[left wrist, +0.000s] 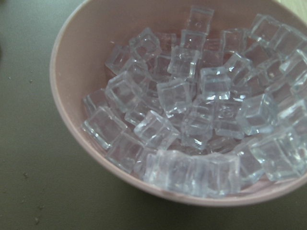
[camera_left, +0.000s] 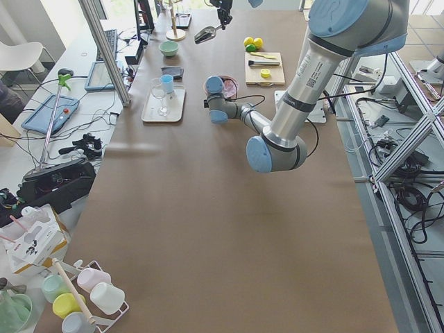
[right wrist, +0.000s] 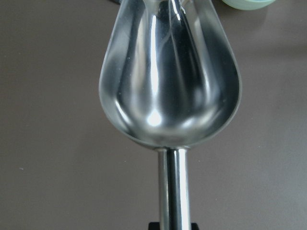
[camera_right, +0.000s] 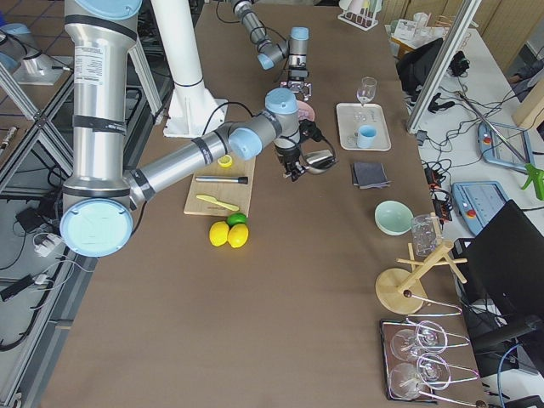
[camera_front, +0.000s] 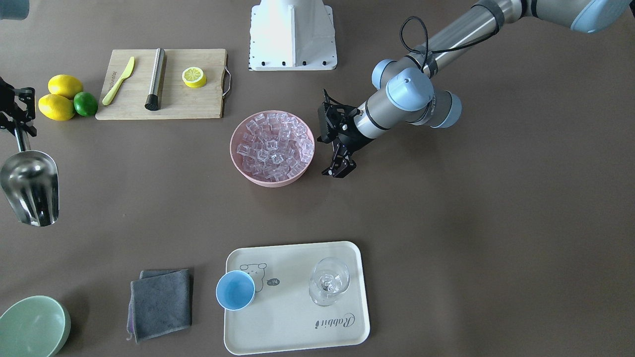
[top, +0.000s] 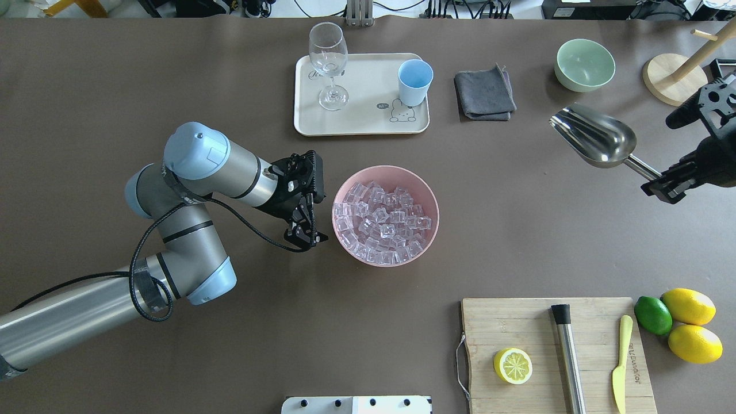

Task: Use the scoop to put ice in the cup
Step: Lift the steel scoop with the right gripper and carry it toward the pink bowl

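- Overhead exterior: brown table (top: pixel 517 230), both arms over it.
- Left arm (top: pixel 190 230) reaches in from the robot's left. The left gripper (top: pixel 306 234) hangs just beside the round pink bowl (top: pixel 384 262), on the bowl's robot-left side. Its jaws are apart and nothing is between them. I see no contact with the bowl.
- Rectangular bamboo cutting board (top: pixel 535 328) sits on the near right. On it lie a lemon half (top: pixel 513 365), a steel cylinder with a black end (top: pixel 569 356) and a yellow-green plastic knife (top: pixel 621 362).
- Cream rectangular tray (top: pixel 362 123) sits at the far centre, well apart from the pink bowl.
- The pink bowl sits mid-table, heaped with the ice (top: pixel 382 221), many small clear cubes. The left wrist view shows only this bowl and its cubes.
- Shiny stainless-steel scoop (top: pixel 598 138) is held above the table at the far right, near the pale-green bowl (top: pixel 584 64). The right gripper (top: pixel 661 187) is clamped on its straight handle. The right wrist view shows the trough empty. It is well apart from both the ice and the cup.
- Folded grey cloth (top: pixel 485 92) lies between the tray and the green bowl.
- Clear stemmed wine glass (top: pixel 329 63) stands upright on the tray's robot-left part.
- Small light-blue cup (top: pixel 415 80) stands upright on the tray's robot-right end. No ice shows in it.
- Two lemons (top: pixel 690 322) and a lime (top: pixel 652 315) lie beside the board.
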Tool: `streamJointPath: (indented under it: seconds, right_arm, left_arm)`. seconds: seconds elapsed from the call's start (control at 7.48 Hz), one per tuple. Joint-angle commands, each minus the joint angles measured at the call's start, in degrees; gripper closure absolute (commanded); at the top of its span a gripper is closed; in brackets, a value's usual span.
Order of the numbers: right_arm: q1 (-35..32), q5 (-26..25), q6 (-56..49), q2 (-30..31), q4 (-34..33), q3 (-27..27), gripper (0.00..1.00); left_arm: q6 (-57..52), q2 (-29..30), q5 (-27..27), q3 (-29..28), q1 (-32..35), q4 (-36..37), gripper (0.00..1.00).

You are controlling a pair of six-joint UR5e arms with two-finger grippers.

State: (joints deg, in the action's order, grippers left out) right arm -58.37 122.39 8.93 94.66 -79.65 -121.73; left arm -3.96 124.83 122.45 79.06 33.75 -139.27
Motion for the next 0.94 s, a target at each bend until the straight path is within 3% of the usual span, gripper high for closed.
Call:
streamJointPath:
  seconds: [0.0,0.13,0.27,0.67,0.8]
  right_arm:
    - [4.04,-0.39,-19.43,-20.21,-35.92,-6.9,1.0]
    - [8.49,-6.92,-19.74,-25.09,-44.19,-9.81,1.0]
    - [12.54,-11.69,-22.18,-27.75,-48.19,-9.84,1.0]
    - [21.07,-19.96,-29.85,-34.78,-57.77,-7.74,1.0]
    - [21.54,-20.08,-29.85,-38.29,-61.2,-6.07,1.0]
  left_arm:
    - [-0.17,-0.29,0.25,0.13,0.0,-0.04,0.02]
    - [-0.17,-0.2,0.16,0.13,-0.09,-0.04,0.02]
    - [-0.17,-0.11,-0.02,0.04,-0.61,-0.04,0.02]
    - [-0.08,-0.28,-0.1,0.22,-1.14,-0.21,0.02]
    - [-0.08,-0.37,-0.02,0.22,-1.14,-0.21,0.02]
